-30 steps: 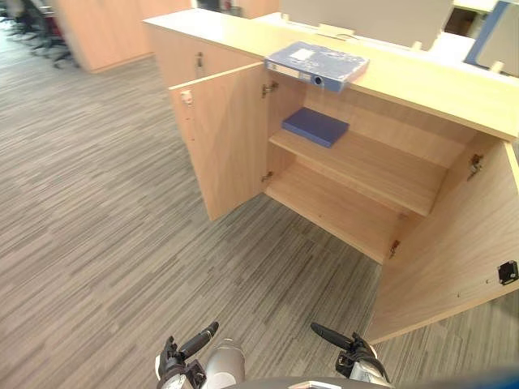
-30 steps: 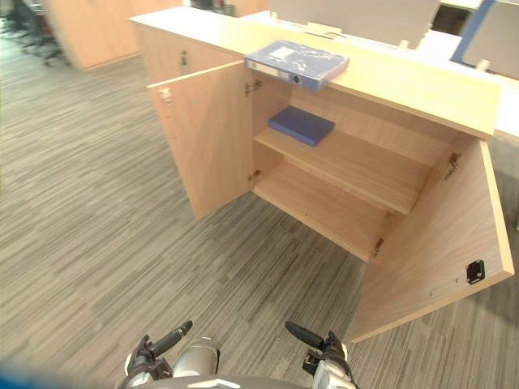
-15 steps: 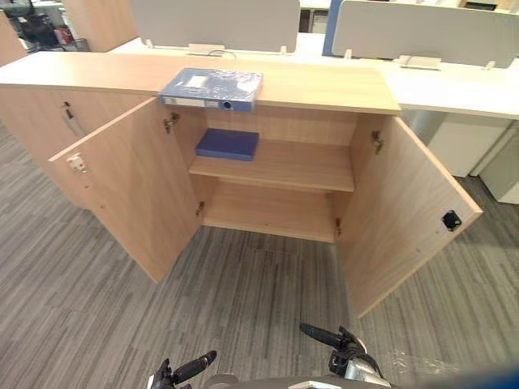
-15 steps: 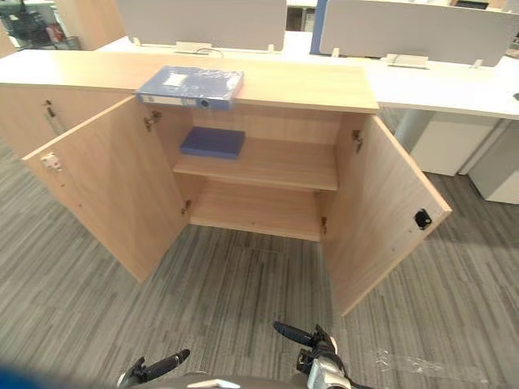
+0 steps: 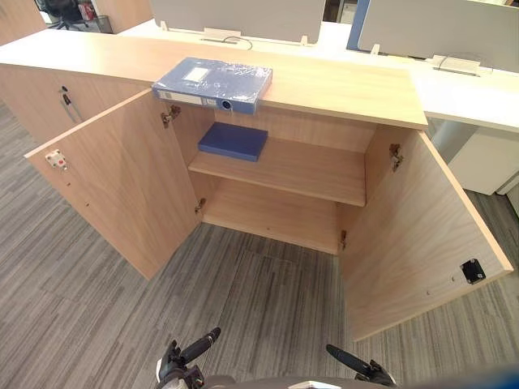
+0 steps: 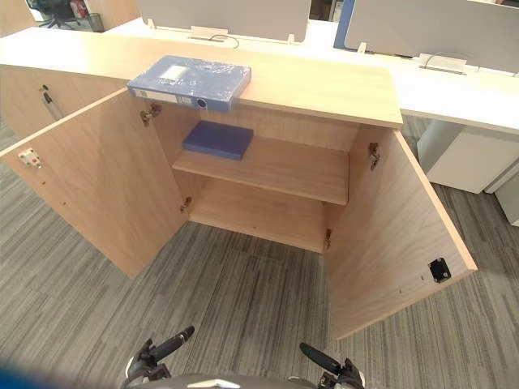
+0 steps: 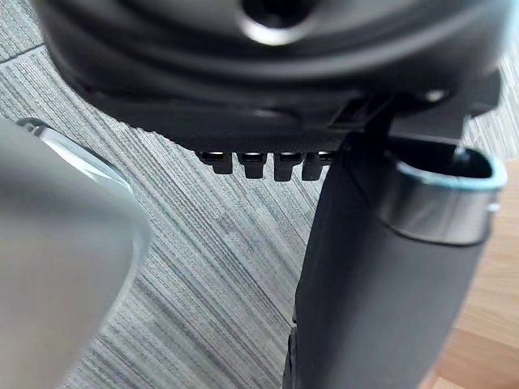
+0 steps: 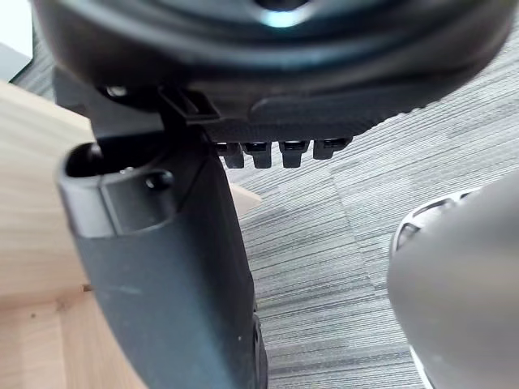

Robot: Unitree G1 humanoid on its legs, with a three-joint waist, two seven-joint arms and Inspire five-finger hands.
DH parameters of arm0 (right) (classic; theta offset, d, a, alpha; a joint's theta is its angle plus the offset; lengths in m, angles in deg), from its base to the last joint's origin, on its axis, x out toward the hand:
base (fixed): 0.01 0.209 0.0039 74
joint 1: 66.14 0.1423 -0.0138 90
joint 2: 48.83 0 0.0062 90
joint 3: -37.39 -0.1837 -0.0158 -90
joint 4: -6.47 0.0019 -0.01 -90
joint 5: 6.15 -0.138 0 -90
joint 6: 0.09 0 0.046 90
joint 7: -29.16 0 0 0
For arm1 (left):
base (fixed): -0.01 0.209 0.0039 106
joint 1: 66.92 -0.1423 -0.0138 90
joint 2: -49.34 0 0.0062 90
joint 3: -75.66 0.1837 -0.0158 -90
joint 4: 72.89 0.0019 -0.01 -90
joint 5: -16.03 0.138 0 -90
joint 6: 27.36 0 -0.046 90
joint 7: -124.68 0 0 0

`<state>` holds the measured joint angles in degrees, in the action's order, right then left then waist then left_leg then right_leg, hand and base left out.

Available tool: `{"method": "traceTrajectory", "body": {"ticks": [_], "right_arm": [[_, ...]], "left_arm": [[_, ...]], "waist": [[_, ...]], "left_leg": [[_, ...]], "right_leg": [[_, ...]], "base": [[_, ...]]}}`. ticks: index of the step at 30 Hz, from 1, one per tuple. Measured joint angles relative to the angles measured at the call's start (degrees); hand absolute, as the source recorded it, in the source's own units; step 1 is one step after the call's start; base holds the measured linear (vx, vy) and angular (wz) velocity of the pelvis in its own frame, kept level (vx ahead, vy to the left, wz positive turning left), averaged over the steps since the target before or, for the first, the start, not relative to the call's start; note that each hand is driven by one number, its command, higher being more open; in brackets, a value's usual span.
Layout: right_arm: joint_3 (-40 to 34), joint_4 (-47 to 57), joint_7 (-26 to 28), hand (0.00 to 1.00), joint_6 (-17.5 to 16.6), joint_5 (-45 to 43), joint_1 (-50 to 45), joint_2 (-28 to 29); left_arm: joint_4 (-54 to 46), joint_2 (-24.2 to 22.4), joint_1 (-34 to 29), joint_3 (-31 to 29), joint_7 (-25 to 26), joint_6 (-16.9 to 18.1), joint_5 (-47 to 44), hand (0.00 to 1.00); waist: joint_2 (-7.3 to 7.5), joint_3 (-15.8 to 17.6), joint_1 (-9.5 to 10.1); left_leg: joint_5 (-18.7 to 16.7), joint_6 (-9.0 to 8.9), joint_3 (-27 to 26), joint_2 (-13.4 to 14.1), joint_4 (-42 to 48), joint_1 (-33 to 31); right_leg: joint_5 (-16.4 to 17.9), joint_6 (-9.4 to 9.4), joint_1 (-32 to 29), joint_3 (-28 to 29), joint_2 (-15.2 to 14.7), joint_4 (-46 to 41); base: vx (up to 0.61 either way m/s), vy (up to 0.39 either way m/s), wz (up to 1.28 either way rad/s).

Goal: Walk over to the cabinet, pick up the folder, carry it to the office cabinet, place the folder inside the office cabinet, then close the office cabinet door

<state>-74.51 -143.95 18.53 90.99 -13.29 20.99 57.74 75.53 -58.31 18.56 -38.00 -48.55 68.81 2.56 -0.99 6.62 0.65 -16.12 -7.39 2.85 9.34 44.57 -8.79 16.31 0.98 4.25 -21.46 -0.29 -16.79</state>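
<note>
A blue box folder [image 5: 212,83] lies flat on the top of a light wood cabinet [image 5: 349,85], near its front edge above the left door. Both cabinet doors stand wide open: the left door [image 5: 122,186] and the right door [image 5: 422,235]. A thin dark blue folder [image 5: 233,139] rests on the left of the inner shelf [image 5: 308,172]. My left hand [image 5: 190,353] and right hand [image 5: 357,367] hang low, well short of the cabinet. Both are open and hold nothing, with the left thumb [image 7: 381,300] and right thumb [image 8: 170,275] straight over the carpet.
Grey striped carpet [image 5: 259,300] lies between me and the cabinet. A closed neighbouring cabinet [image 5: 40,93] joins on the left. White desks with grey screens [image 5: 235,16] stand behind, and a white pedestal [image 5: 482,158] stands at the right.
The camera has swung, so the cabinet now shows head-on and a little closer. The folders and doors have not moved. My right hand sits lower in view.
</note>
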Motion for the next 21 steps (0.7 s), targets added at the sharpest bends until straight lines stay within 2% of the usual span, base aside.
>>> {"method": "traceTrajectory", "body": {"ticks": [1,2,3,4,5,7,8,9,10,11,12,13,14,16,17,18,19,20,21], "right_arm": [[1.75,0.13,-0.01,1.00,0.03,0.01,0.10,-1.02],[3.28,0.15,-0.14,1.00,0.03,0.02,0.09,-1.31],[3.88,0.27,-0.20,1.00,0.03,0.05,0.12,-1.26],[5.64,1.01,-0.57,1.00,0.07,0.19,0.53,-1.24],[5.78,1.25,-0.83,1.00,0.05,0.23,1.82,-0.50],[5.82,1.12,-0.93,1.00,0.05,0.27,3.87,0.63],[5.84,1.11,-0.99,1.00,0.06,0.27,5.21,1.64],[5.85,1.12,-1.11,1.00,0.01,0.28,5.92,1.86],[5.85,1.14,-1.13,1.00,-0.01,0.28,6.00,1.84],[5.71,0.96,-1.19,1.00,-0.03,0.28,5.97,1.45],[5.65,-0.11,-1.10,1.00,0.01,0.27,6.21,2.40],[5.42,-0.92,-1.05,1.00,0.04,0.28,6.58,2.86],[5.12,-2.52,-0.69,1.00,0.09,0.28,7.30,3.16],[4.38,-2.69,-0.61,1.00,0.00,0.27,7.24,3.25],[3.57,-2.23,-0.57,1.00,-0.02,0.29,6.98,3.35],[2.85,-1.57,-0.46,1.00,-0.05,0.32,6.36,3.44],[2.83,-1.44,-0.36,1.00,0.01,0.39,6.04,3.44],[2.81,-1.15,0.12,1.00,0.34,0.85,5.09,3.47],[2.83,-1.16,0.24,1.00,0.54,0.99,4.38,3.25]], "left_arm": [[-0.31,-0.70,-0.92,-0.11,-0.08,-0.10,0.00,1.00],[-0.91,-0.78,-1.72,-0.39,-0.15,-0.27,-0.73,1.00],[-1.14,-0.68,-1.71,-0.40,0.00,-0.22,-1.22,1.00],[-2.02,-0.53,-1.72,-0.35,0.20,-0.22,-1.99,1.00],[-2.76,-0.60,-1.67,-0.34,0.29,0.00,-2.91,1.00],[-3.15,-0.34,-1.74,-0.39,0.36,0.24,-4.44,1.00],[-3.15,0.07,-1.43,-0.48,0.56,0.64,-5.10,1.00],[-3.11,0.12,-1.45,-0.47,0.98,1.03,-5.09,1.00],[-3.03,-0.08,-1.61,-0.46,1.23,1.08,-5.07,1.00],[-2.77,-0.97,-2.04,-0.67,1.54,1.31,-5.42,1.00],[-1.70,0.31,-1.12,-1.19,1.71,1.31,-6.03,1.00],[-1.55,1.13,-0.82,-1.00,1.75,1.39,-6.00,1.00],[-0.46,2.24,-0.75,-0.82,2.07,1.45,-5.94,1.00],[2.18,3.06,-0.95,-1.26,2.58,0.76,-5.05,1.00],[3.04,3.30,-1.35,-1.26,2.62,0.27,-3.96,1.00],[3.32,3.50,-2.40,-1.15,2.54,-0.27,-2.63,1.00],[3.33,3.50,-2.86,-0.70,2.53,-0.48,-1.79,1.00],[3.54,3.93,-3.46,1.01,2.21,-0.47,0.23,1.00],[3.82,4.27,-3.47,2.02,2.12,-0.49,1.07,1.00]], "waist": [[-1.34,0.33,0.02],[-1.42,0.48,0.18],[-0.91,0.67,0.55],[-0.82,0.75,1.31],[-0.41,0.77,2.28],[0.61,1.25,2.91],[1.45,1.81,3.52],[1.65,1.83,4.02],[1.26,1.57,4.06],[0.17,0.96,4.35],[2.57,0.47,4.68],[3.58,0.30,4.22],[4.19,0.01,4.22],[4.83,-0.68,4.35],[4.24,-0.59,4.38],[3.80,-0.63,4.59],[3.75,-0.66,4.70],[3.75,-0.70,4.93],[3.56,-0.84,4.91]], "left_leg": [[1.91,-2.02,0.92,1.00,7.88,-2.69],[5.09,-1.75,0.98,1.64,13.51,-4.09],[6.50,-1.70,0.71,1.78,16.42,-5.11],[4.55,-0.35,0.32,2.17,19.60,-7.00],[1.54,0.89,-0.17,2.68,18.67,-8.79],[-0.92,1.93,-0.85,2.60,13.03,-10.27],[-1.48,2.05,-0.66,2.40,5.88,-10.60],[-0.04,2.94,0.42,2.29,-4.52,-10.31],[2.51,3.66,1.76,1.97,-10.13,-10.10],[12.22,0.79,5.80,0.86,-17.17,-9.58],[11.61,0.25,5.42,-2.24,-17.42,-9.50],[11.70,0.46,5.51,-3.27,-17.69,-9.51],[11.55,0.73,5.61,-4.19,-17.62,-9.55],[11.32,1.11,5.35,-6.23,-17.84,-8.35],[10.63,2.36,4.59,-7.21,-18.64,-6.36],[9.84,3.59,2.35,-7.86,-20.38,-3.76],[9.70,3.83,1.02,-8.46,-21.66,-2.26],[9.97,4.41,-1.24,-9.66,-24.22,0.47],[10.12,4.90,-2.16,-10.24,-25.17,1.59]], "right_leg": [[0.68,-0.13,1.66,0.33,0.96,0.05],[1.14,-0.20,3.94,0.82,1.11,0.58],[1.22,-0.13,4.98,1.13,0.96,1.26],[1.23,-0.11,6.57,2.03,0.74,2.44],[0.98,-0.55,7.26,3.26,-0.06,3.15],[0.65,-1.14,8.23,4.75,-2.22,3.59],[0.33,-1.70,9.19,5.94,-4.31,3.97],[-0.27,-2.77,9.91,6.39,-6.04,4.08],[-0.63,-3.44,10.32,6.39,-6.56,4.14],[-0.83,-5.73,11.09,6.92,-7.37,4.27],[-1.19,-7.17,10.94,8.03,-10.05,4.49],[-2.14,-6.85,10.57,8.94,-10.71,4.50],[-4.33,-7.14,10.04,11.12,-11.10,5.56],[-7.83,-9.76,10.00,12.36,-13.37,5.46],[-9.40,-11.31,9.68,13.93,-14.97,3.92],[-9.70,-11.59,7.96,15.91,-17.01,0.29],[-9.70,-11.58,6.54,16.90,-18.23,-2.28],[-10.20,-10.24,3.84,17.99,-20.98,-7.76],[-10.82,-9.00,2.69,18.03,-22.07,-9.91]], "base": [[0.15,0.137,-0.10],[0.17,0.150,-0.12],[0.20,0.161,-0.18],[0.24,0.204,-0.38],[0.24,0.219,-0.53],[0.19,0.199,-0.50],[0.25,0.271,-0.48],[0.27,0.292,-0.40],[0.31,0.378,-0.22],[0.41,0.457,0.09],[0.41,0.439,0.24],[0.37,0.373,0.32],[0.21,0.226,0.14],[0.21,0.242,-0.19],[0.20,0.278,-0.62],[0.14,0.240,-0.76],[0.10,0.241,-0.87],[0.05,0.174,-0.64],[0.04,0.211,-0.68]]}}
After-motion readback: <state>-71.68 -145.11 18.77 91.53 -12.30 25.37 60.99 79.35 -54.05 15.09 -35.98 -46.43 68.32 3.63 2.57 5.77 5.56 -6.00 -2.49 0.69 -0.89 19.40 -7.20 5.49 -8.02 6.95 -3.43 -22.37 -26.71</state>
